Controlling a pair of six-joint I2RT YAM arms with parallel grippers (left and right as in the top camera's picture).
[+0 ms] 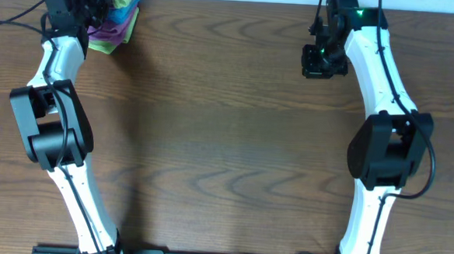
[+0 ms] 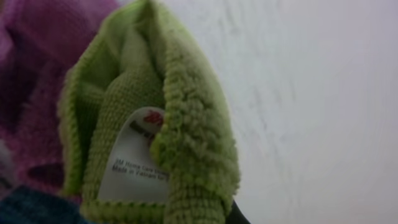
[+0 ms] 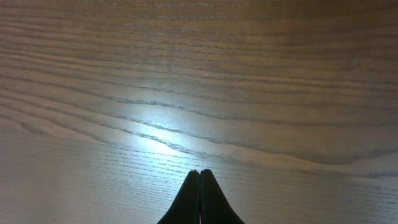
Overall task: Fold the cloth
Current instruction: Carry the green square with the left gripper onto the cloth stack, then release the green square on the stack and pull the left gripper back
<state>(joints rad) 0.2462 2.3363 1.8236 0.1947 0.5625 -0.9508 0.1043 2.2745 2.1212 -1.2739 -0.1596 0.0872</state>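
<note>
Overhead: the left arm stretches to the far corner, with the left gripper (image 1: 101, 0) at a heap of towels (image 1: 116, 24). The right arm is bent, and the right gripper (image 1: 323, 66) hangs above the bare table (image 1: 227, 127).

Left wrist: the gripper pinches the bunched cloth (image 2: 186, 124). A purple towel (image 2: 37, 62) lies left of it.

Right wrist: the jaws are pressed together, holding nothing.

A: How is the table (image 3: 280, 74) lit?
B: A bright patch of glare is seen on the wood from the right wrist; the edges are dimmer.
A: And the sharpness?
B: The cloth (image 2: 193, 137) is blurred at close range; the overhead view is evenly lit.
</note>
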